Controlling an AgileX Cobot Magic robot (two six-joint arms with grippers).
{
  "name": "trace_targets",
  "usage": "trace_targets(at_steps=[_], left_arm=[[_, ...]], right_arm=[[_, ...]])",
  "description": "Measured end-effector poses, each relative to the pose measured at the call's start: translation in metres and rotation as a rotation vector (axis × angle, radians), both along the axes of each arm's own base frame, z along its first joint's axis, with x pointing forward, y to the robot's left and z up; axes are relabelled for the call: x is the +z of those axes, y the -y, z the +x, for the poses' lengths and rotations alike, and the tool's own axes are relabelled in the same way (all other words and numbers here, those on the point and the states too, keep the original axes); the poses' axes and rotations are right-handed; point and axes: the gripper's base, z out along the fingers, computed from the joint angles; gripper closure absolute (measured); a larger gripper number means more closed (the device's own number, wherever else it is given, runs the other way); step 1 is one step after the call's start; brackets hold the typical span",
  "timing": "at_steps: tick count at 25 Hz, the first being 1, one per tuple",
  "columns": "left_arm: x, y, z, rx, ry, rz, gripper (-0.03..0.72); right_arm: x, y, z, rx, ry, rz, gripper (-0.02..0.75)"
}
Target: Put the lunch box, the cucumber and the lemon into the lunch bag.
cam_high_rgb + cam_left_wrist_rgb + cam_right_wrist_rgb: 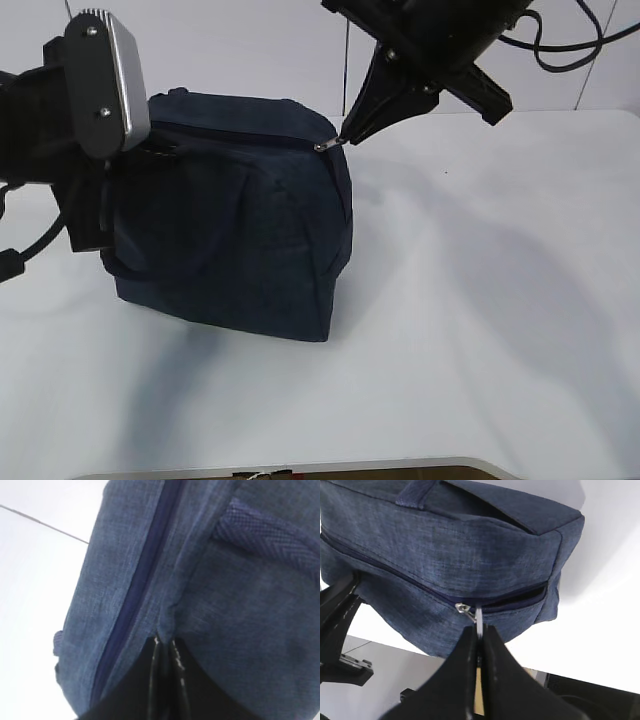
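Dark navy lunch bag (235, 235) standing upright on the white table (480, 300), left of centre in the exterior view, zipper line running along its top edge. No brand, label or readable writing on any visible face.

Right gripper (343, 139) reaching down from the upper centre of the frame, fingers pressed together on the metal zipper ring (478, 616) at the bag's upper right corner; ring and slider seen at centre in the right wrist view.

Left gripper (166, 642) at the bag's upper left in the exterior view, pinched tight on a fold of navy fabric beside the zipper. Strap handle (265, 535) at upper right of the left wrist view.
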Motion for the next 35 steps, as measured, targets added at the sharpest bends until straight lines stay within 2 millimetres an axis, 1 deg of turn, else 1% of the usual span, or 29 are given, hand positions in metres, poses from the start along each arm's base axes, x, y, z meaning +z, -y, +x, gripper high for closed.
trace_targets(at_steps=[2,6,9,14,18,20,22,25,31,35], left_arm=[[0.0,-0.001,0.001,0.012,0.008,0.001,0.697],[0.001,-0.002,0.002,0.03,0.02,0.006,0.697],[-0.002,-0.002,0.004,0.037,0.015,0.01,0.698],[-0.005,-0.002,0.007,0.049,0.014,0.017,0.698],[-0.005,-0.004,0.008,0.067,0.026,0.023,0.698],[-0.005,-0.004,0.009,0.073,0.031,0.024,0.698],[-0.004,-0.005,0.009,0.079,0.035,0.025,0.698],[-0.004,-0.005,0.01,0.088,0.04,0.028,0.698],[-0.004,-0.006,0.011,0.103,0.046,0.025,0.698],[-0.003,-0.007,0.012,0.129,0.044,0.007,0.698]], right_arm=[[-0.001,0.0,0.0,0.004,-0.001,-0.005,0.733],[-0.013,0.002,-0.001,0.018,-0.025,-0.023,0.733],[-0.017,0.002,-0.001,0.026,-0.032,-0.03,0.733],[-0.028,0.0,0.004,0.04,-0.052,-0.041,0.733],[-0.032,-0.005,0.006,0.037,-0.095,0.033,0.733],[-0.03,-0.009,0.005,0.036,-0.112,0.078,0.733],[-0.029,-0.009,0.005,0.036,-0.114,0.087,0.733],[-0.03,-0.008,0.006,0.032,-0.117,0.089,0.733],[-0.031,0.006,0.014,-0.013,-0.116,0.097,0.733],[-0.038,0.008,0.019,-0.024,-0.138,0.1,0.733]])
